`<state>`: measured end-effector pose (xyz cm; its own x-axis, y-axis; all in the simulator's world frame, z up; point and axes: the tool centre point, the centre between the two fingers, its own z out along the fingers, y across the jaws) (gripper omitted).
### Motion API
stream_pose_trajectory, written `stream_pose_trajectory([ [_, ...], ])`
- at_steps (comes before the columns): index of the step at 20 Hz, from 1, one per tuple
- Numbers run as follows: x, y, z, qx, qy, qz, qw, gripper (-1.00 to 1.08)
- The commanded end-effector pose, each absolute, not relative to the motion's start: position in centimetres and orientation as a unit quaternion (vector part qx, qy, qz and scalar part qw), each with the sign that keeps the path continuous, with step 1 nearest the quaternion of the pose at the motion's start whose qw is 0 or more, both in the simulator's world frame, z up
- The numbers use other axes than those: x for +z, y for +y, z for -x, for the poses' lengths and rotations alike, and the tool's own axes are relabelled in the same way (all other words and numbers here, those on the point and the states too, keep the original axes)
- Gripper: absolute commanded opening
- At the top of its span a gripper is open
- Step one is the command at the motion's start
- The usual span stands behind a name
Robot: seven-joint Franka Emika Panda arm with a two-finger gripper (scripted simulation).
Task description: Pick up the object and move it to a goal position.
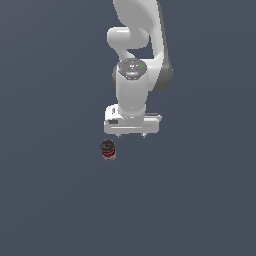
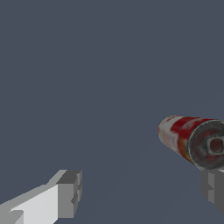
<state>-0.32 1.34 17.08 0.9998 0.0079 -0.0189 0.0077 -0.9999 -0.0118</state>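
The object is a small upright can (image 1: pixel 108 150) with a dark top, a red band and a whitish label, standing on the grey floor. My gripper (image 1: pixel 131 135) hangs above it and a little toward the exterior view's right, with its two short fingertips spread wide and nothing between them. In the wrist view the can (image 2: pixel 190 139) lies close to one finger (image 2: pixel 213 189), outside the gap between the fingers. The other finger (image 2: pixel 68 192) is far from it. The gripper (image 2: pixel 140 192) is open and apart from the can.
The white arm (image 1: pixel 134 75) rises behind the gripper toward the top of the exterior view. A flat dark grey floor (image 1: pixel 60 200) surrounds the can on all sides.
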Motion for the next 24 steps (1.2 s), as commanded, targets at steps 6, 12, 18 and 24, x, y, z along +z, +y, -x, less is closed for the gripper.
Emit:
stream_pose_trajectory([
  [6, 18.1, 2.0, -0.2, -0.003, -0.005, 1.0, 0.013, 1.0],
  [12, 19.2, 2.9, -0.6, -0.016, -0.006, 1.0, 0.021, 1.0],
  [18, 18.7, 1.9, -0.7, -0.015, -0.011, 1.0, 0.019, 1.0],
  [24, 17.2, -0.8, -0.8, -0.012, -0.028, 0.999, 0.014, 1.0],
])
